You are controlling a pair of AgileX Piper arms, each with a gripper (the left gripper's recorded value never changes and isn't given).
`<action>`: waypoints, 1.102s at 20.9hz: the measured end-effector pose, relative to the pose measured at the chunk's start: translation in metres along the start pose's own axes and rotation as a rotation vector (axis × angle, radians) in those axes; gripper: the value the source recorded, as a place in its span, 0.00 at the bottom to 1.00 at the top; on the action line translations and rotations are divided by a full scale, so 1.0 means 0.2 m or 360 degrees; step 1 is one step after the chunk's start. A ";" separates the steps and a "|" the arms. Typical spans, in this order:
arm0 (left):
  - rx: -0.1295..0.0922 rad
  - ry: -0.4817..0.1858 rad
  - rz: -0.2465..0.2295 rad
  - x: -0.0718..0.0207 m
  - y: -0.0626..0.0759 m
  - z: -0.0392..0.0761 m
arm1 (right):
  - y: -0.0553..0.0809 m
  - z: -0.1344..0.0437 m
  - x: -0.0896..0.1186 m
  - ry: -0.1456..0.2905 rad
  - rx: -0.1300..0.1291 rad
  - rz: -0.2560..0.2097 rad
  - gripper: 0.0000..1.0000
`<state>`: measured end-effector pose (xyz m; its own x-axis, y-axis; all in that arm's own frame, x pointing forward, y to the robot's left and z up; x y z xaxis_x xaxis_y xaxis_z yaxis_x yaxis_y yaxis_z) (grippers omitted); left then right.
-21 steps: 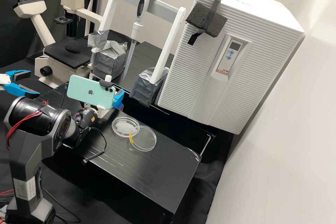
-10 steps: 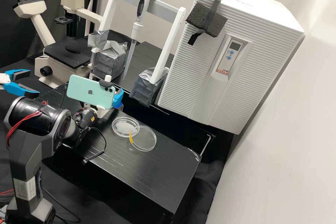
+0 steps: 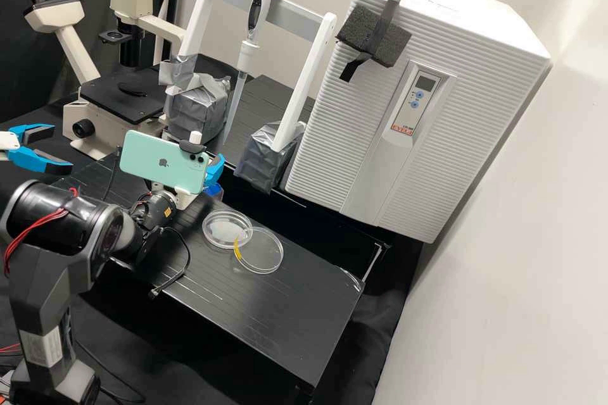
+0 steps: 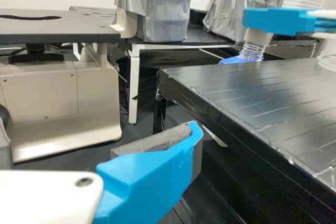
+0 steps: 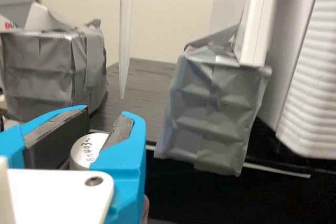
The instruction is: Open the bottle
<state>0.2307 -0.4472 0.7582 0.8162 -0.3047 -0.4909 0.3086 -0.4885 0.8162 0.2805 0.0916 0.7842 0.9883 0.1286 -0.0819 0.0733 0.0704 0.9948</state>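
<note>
Bottle [image 4: 253, 51]: clear, upright on the counter [image 4: 273, 108], directly beneath my right fingers [image 5: 123, 171].

Cap [image 5: 89, 150]: pinched between those fingers, which are closed on it from both sides, presumably for unscrewing. Whether it has come free I cannot tell.

Left fingers [image 4: 152, 177]: spread wide, holding nothing, well apart from the bottle and facing it, likely waiting to steady it.

Pipette tip [image 5: 125, 30]: hanging just beyond my right fingers, a hazard when lifting.

Taped block [image 5: 215, 114], microscope [image 4: 47, 93]: farther off.

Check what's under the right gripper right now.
The right gripper is shut on a pale cap; directly below shows the clear threaded neck of the bottle. Its lower body is hidden behind the edge of the black platform.
</note>
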 end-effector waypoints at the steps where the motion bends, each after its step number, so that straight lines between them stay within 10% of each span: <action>1: -0.0003 0.0004 0.0000 -0.002 0.00 0.00 | 0.01 -0.01 0.00 0.0007 0.0011 0.0008 0.00; 23: 0.0012 0.0027 0.0035 -0.022 0.02 0.00 | 0.08 -0.03 -0.31 0.0099 0.0084 0.0055 0.00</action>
<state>0.2287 -0.4474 0.7639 0.8309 -0.3018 -0.4675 0.2868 -0.4877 0.8246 0.2203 0.0902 0.8050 0.9802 0.1916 -0.0496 0.0480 0.0128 0.9988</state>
